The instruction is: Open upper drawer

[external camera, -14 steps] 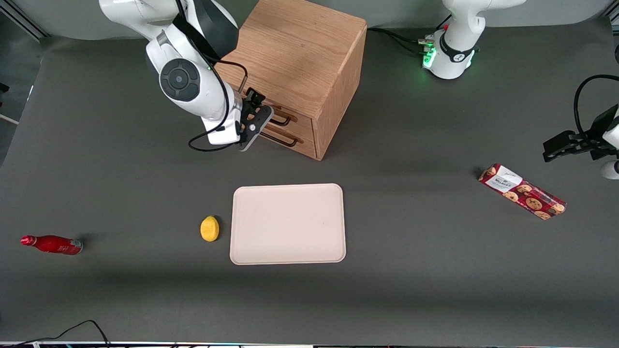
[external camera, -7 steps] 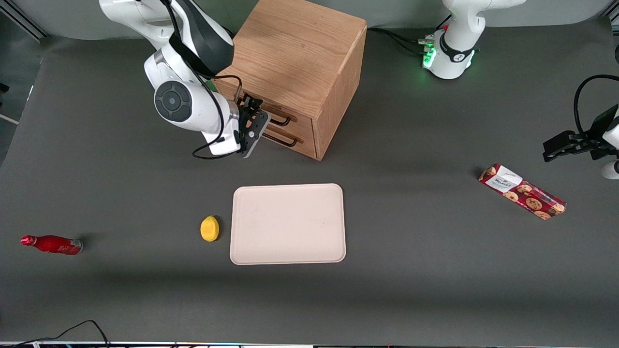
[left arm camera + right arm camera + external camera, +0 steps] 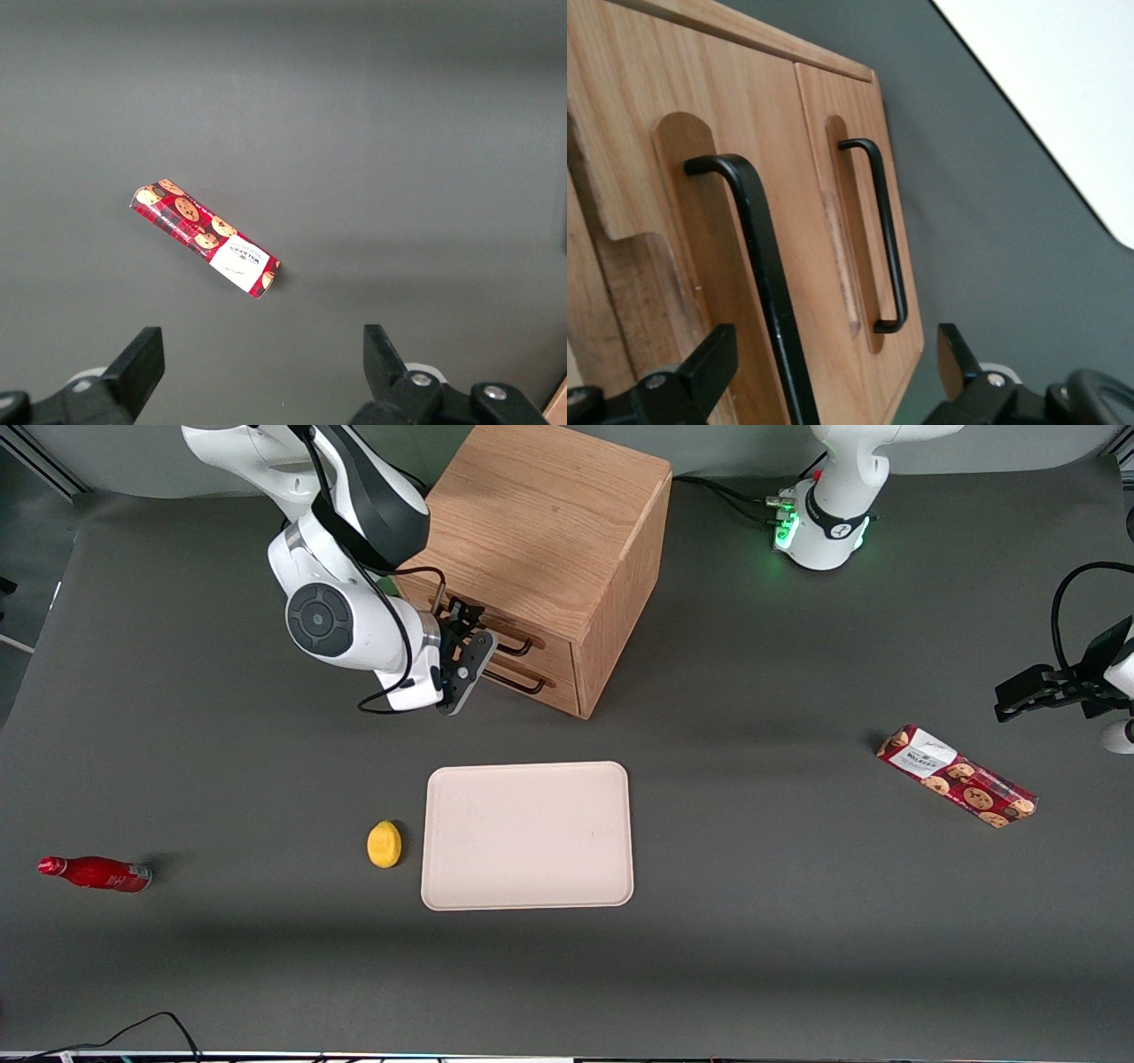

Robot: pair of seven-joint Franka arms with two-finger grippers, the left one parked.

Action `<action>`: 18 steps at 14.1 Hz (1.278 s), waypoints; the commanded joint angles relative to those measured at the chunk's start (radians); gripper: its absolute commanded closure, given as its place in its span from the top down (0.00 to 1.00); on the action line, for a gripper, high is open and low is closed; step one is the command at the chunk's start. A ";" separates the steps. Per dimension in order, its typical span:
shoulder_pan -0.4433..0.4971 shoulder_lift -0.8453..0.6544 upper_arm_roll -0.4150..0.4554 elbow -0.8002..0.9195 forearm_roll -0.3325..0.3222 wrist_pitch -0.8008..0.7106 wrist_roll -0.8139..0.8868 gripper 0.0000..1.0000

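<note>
Since the earlier frame the gripper [image 3: 462, 634] had only sunk a little at the cabinet [image 3: 540, 540] front, fingers [image 3: 700, 367] spread wide and empty astride the upper drawer [image 3: 664, 221] handle [image 3: 766, 274]; closing misaligned risked slipping off or catching the lower handle [image 3: 886, 239].

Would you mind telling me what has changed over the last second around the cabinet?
The gripper has only sunk a little at the cabinet, still by the upper drawer, and its fingers now stand open on either side of the black handle, not gripping it. Both drawers remain closed. The tray and lemon stayed put.
</note>
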 commanded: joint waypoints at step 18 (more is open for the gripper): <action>-0.019 0.002 -0.011 -0.063 -0.010 0.109 -0.037 1.00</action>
